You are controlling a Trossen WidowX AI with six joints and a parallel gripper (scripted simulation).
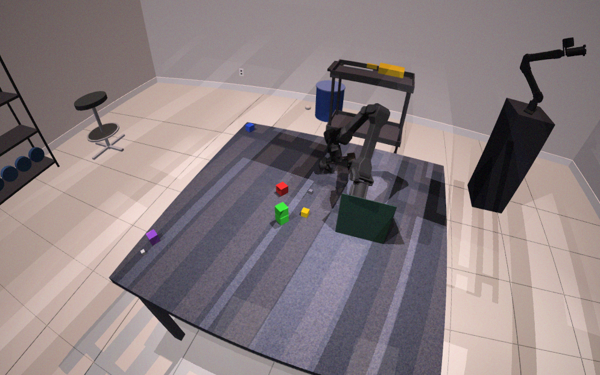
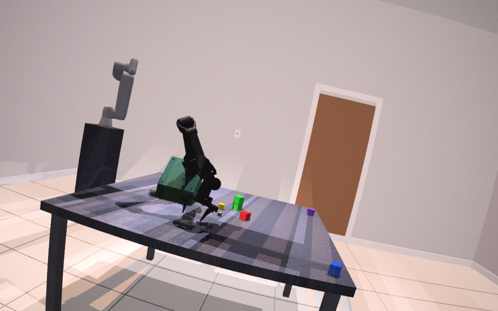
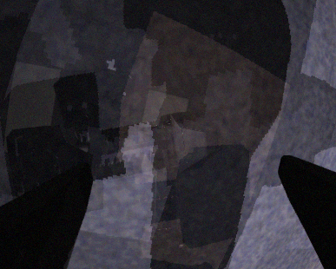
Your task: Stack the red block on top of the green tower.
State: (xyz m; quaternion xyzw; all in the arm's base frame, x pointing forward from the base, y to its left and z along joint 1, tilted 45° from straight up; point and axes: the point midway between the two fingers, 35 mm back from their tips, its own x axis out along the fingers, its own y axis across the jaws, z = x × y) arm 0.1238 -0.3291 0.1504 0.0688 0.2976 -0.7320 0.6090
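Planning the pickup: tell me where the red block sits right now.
In the top view the red block sits on the table just behind the green tower, with the open claw off to its right.

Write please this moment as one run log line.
phase: approach | claw: open, empty, pointing down over table | red block: on table, untouched | green tower: standing, two blocks
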